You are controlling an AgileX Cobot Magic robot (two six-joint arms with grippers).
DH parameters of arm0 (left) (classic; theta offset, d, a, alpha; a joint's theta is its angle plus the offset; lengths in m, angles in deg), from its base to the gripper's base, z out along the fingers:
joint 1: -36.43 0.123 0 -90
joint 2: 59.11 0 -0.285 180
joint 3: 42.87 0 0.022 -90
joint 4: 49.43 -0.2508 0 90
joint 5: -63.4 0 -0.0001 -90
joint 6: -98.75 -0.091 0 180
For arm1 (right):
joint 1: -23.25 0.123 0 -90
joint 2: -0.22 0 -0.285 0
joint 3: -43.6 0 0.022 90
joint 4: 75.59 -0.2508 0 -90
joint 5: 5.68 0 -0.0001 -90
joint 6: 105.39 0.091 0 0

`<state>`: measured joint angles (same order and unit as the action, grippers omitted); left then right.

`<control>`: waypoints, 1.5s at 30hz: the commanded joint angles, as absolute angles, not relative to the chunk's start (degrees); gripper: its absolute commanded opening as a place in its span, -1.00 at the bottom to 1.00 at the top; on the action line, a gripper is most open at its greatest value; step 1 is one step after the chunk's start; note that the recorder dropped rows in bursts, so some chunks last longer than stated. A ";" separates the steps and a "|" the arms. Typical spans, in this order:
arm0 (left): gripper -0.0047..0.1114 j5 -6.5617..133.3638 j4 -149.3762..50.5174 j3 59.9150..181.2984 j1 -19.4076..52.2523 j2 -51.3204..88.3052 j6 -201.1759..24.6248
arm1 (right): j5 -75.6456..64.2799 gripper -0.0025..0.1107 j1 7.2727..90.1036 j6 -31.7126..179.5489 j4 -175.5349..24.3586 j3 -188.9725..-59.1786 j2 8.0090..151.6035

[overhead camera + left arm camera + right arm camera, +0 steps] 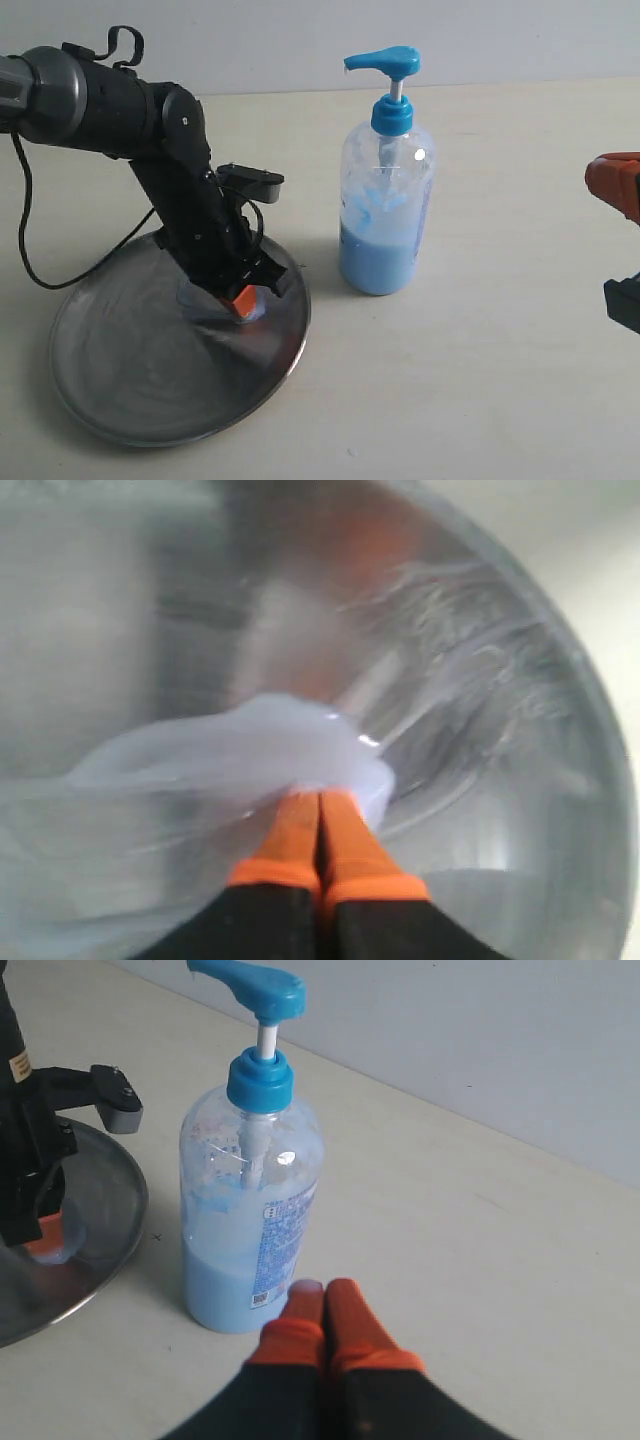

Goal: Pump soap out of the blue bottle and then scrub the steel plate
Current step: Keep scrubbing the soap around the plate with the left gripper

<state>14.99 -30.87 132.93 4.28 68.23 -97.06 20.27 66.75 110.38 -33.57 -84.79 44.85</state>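
Exterior view: the steel plate (130, 385) lies just beside the blue bottle (385, 200). Scrubbing seems underway: the left gripper (243, 300), jaws together and empty, dips into the soap (250, 745); next, sweep it across the plate. The right gripper (322, 1305), also closed on nothing, sits near the bottle. The bottle's label (285, 1230) is unreadable.

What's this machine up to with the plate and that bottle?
The left arm is scrubbing: its shut jaws are tip-down in a pale blue soap smear on the steel plate. The blue bottle stands upright beside the plate, untouched. The right arm waits off to the side, jaws shut, holding nothing.
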 commanded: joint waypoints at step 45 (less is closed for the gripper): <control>-0.92 15.74 -27.20 132.53 14.30 69.09 -100.28 | 20.40 -0.96 66.50 110.71 -34.50 -84.62 44.70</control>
